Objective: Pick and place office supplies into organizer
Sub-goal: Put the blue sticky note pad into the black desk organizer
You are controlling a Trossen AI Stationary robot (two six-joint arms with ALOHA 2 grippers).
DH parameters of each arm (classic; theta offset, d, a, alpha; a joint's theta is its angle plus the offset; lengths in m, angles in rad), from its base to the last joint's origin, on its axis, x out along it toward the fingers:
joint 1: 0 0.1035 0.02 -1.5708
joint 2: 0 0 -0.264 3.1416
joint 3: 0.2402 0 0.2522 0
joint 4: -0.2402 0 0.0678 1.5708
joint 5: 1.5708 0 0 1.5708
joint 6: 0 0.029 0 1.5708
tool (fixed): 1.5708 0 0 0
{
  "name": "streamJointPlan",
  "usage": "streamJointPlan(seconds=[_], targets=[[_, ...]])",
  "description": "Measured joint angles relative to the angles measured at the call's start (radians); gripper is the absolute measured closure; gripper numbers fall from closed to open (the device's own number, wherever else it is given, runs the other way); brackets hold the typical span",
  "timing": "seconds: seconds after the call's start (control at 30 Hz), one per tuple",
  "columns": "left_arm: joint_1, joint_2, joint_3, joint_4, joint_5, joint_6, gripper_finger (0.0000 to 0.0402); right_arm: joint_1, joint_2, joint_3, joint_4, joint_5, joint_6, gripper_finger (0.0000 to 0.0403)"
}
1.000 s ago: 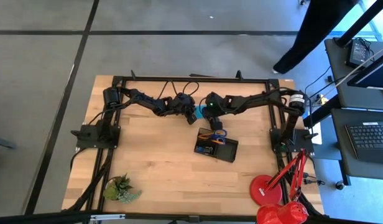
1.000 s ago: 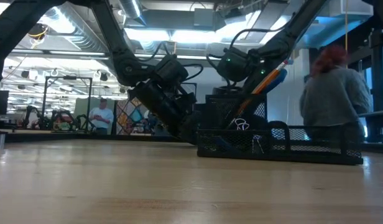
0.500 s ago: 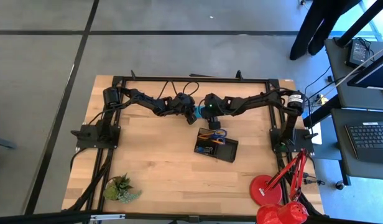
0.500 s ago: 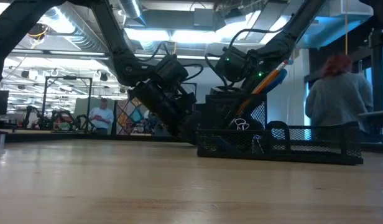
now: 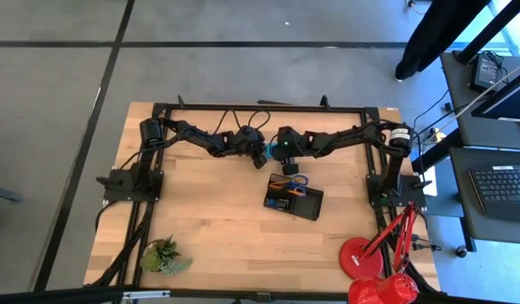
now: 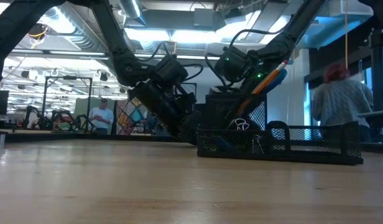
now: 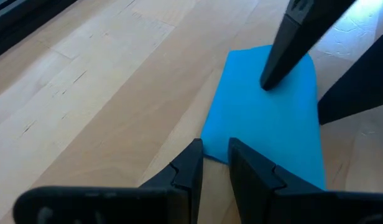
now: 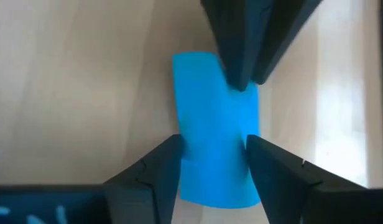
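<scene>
The square blue note pad (image 7: 266, 118) lies flat on the table near its far edge and shows between both grippers in the high view (image 5: 268, 154). My left gripper (image 7: 215, 155) is slightly open, with its tips at one edge of the pad. My right gripper (image 8: 213, 146) is open and points down over the pad (image 8: 213, 124), one finger on each side. The black organizer (image 5: 292, 196) sits nearer, holding blue-handled scissors (image 5: 297, 181) and orange pencils (image 6: 273, 73) that lean up out of it. The low view hides the pad. My left gripper meets the pad's edge (image 7: 211, 142) with its slightly open fingertips, slanting down from the table's left; the pad stays flat on the wood. My right gripper comes from above: its open fingers straddle the pad.
A small green plant (image 5: 163, 253) stands at the near left corner and a red desk lamp (image 5: 374, 257) at the near right. The arm mounts and cables are at the table's left and right sides. A person (image 6: 341, 106) stands beyond the table on the right.
My right gripper has edged slightly toward the table's left, closer to my left gripper. The pad has stayed in place.
</scene>
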Motion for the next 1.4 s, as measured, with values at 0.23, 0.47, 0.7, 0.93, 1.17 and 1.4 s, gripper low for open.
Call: streamJointPlan(seconds=[0.23, 0.47, 0.7, 0.93, 1.17, 1.4], targets=[[0.001, 0.0, 0.0, 0.0, 0.014, 0.0, 0.0332, 0.0, 0.0, 0.0, 0.063, 0.028, 0.052, 0.022], [0.001, 0.0, -0.001, 0.0, 0.021, -0.001, 0.0332, 0.0, 0.078, 0.001, 0.185, 0.025, 0.063, 0.0221], [0.001, 0.0, -0.001, 0.0, 0.023, -0.002, 0.0332, 0.003, 0.146, 0.012, 0.205, 0.025, 0.09, 0.0221], [0.007, 0.0, 0.0, -0.003, 0.031, -0.009, 0.0332, 0.026, 0.113, 0.016, 0.177, 0.07, 0.113, 0.0221], [0.011, 0.0, 0.0, -0.008, 0.033, -0.017, 0.0332, 0.055, 0.099, 0.016, 0.111, 0.138, 0.168, 0.0221], [0.012, 0.0, 0.0, -0.008, 0.035, -0.018, 0.0332, 0.081, 0.1, 0.015, 0.095, 0.252, 0.227, 0.0221]])
